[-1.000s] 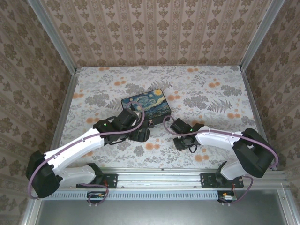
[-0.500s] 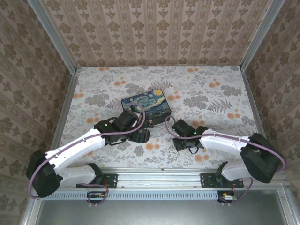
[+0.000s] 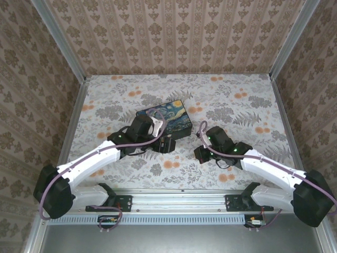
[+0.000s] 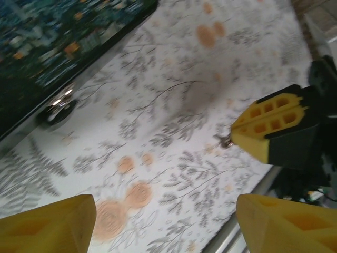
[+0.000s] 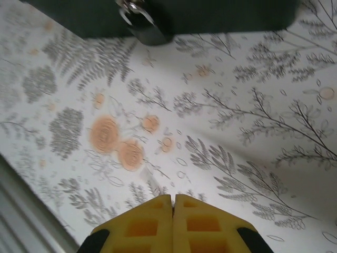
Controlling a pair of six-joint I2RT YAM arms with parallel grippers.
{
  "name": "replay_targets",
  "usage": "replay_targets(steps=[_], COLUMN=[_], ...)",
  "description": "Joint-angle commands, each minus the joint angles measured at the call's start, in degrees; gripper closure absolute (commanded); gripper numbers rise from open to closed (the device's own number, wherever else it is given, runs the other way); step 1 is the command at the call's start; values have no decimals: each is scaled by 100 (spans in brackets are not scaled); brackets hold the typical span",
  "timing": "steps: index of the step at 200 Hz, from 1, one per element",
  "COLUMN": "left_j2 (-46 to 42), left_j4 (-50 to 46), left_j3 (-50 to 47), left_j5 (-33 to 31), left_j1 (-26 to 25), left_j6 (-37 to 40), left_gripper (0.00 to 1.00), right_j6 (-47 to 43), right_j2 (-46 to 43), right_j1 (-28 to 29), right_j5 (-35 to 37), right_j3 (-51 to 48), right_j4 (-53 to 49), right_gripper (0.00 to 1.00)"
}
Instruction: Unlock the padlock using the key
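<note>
- Padlock (image 5: 143, 25) at near side of box (image 5: 237, 10), low against table (image 5: 253, 132). Long axis seemingly out from box toward arms. Keyhole too blurred to tell.
- Right gripper (image 5: 174, 211) pressed together. In left wrist view, small metal tip (image 4: 225, 141) poking from its yellow pads, likely key.
- From right gripper: padlock ahead and slightly left, well apart, bare table between.
- Left gripper (image 4: 166, 219) spread wide, pinching nothing, nearer to padlock than right.
- Likely next: steady padlock with left, bring key in with right along padlock's axis.
- Room: open table right and near side. Box wall just behind padlock, so approach from arms' side only.
</note>
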Motion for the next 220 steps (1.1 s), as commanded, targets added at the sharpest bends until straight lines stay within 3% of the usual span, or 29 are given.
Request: replay_targets(steps=[1,78,99,117,150,179,220], left_j2=[290,786,820,755,390,377,616], left_j4=[962,2671,3396,4052,4140,4335,4379], left_j3=[-219,-802,-1087,-1316,-1411,-1505,-1379], left_j5=[1076,1572,1475,1307,500,199,283], left_j1=[-5,-7,68,114,174,317,318], left_j6=[6,-712,-1752,-2908,-4450,-5651,-6247], left_gripper=[27,39,30,29,18,14,10], right_j6=[124,772,1159,1422,1802,2298,2376], right_j2=[-166,-127,-43,34,203,396,691], right_j1=[-186,-376,-376,-382,-386,-368,-82], right_j5=[-808,-1013,-915,-893,-898,-1116,-1090], right_j3=[-40,236,372,485,520,423,755], right_j4=[308,332,377,476,904,1853,2584], right_gripper=[100,100,100,100,100,100,100])
